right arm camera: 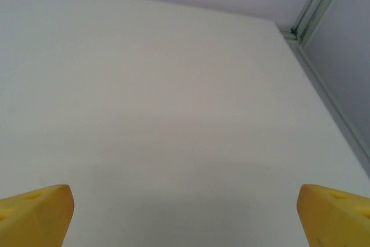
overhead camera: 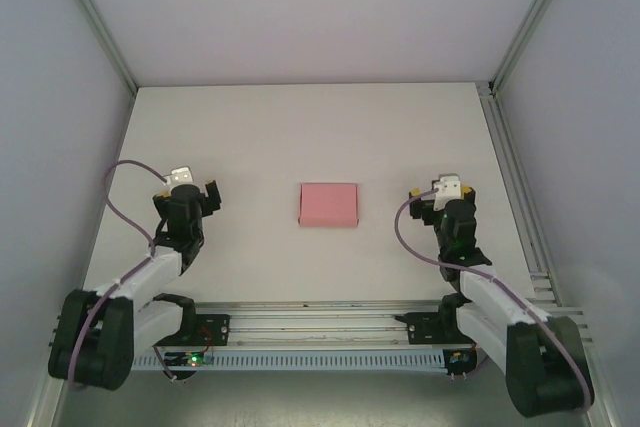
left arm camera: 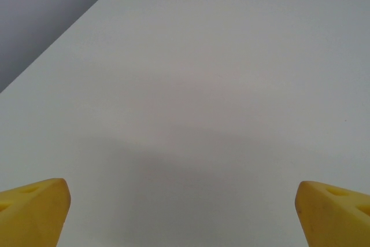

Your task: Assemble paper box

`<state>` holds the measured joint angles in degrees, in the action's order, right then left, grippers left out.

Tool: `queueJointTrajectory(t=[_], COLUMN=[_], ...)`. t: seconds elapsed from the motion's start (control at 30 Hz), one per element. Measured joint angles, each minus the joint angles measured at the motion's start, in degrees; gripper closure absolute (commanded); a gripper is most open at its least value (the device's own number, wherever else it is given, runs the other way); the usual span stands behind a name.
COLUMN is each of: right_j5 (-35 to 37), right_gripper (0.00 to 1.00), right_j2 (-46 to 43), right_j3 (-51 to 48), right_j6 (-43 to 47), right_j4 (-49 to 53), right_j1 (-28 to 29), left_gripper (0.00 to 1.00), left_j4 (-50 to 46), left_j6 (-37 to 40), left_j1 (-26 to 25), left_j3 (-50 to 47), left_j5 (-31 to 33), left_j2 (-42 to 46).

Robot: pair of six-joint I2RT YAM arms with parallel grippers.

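The paper box [overhead camera: 329, 205] is a small pink rectangular box lying on the white table midway between the two arms. My left gripper [overhead camera: 188, 189] hovers well to its left, open, with nothing between its yellow fingertips [left arm camera: 34, 209]. My right gripper [overhead camera: 440, 194] sits to the box's right, also open and holding nothing; its yellow fingertips [right arm camera: 34, 212] stand far apart over bare table. Neither gripper touches the box.
The white table [overhead camera: 300, 127] is walled in by grey panels at the left, back and right. An aluminium rail [overhead camera: 515, 187] runs along the right edge, its corner [right arm camera: 298, 30] visible from the right wrist. The arms' base rail [overhead camera: 320, 332] lies at the near edge.
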<state>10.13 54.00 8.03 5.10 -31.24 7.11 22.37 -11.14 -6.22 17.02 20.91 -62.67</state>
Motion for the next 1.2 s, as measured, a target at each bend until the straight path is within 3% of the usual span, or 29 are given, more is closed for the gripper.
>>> queueJointTrajectory(t=[0.2,0.37,0.53,0.7,0.83,1.2], right_j5=[-6.16,-12.98,-14.53,-14.38,-13.84,-13.40], right_gripper=[0.02,0.02,0.02,0.02,0.02,0.02], right_j2=[19.34,32.87,33.66,33.51,33.51,33.51], right_j3=[2.08,6.12,8.87,9.62,9.62,9.62], right_j6=[0.94,-1.90,-3.80,-4.57,-4.79,-4.81], right_j4=[-18.29,-27.67,-28.61,-27.96,-27.74,-27.71], right_j1=[-2.56,-7.15,-8.85,-8.79,-8.35,-8.35], left_gripper=[0.00,0.00,0.00,0.00,0.00,0.00], left_j4=[7.85,10.67,13.14,14.93,22.45,25.33], left_j6=[4.39,4.90,4.35,6.38,6.38,6.38], left_j1=[1.77,4.90,9.35,9.22,8.98,8.90], left_j3=[0.61,3.98,9.16,9.49,5.14,4.61], left_j5=[-9.70,-14.51,-17.53,-22.75,-22.18,-22.18], left_j2=[-9.86,-14.88,-20.04,-24.00,-25.92,-26.43])
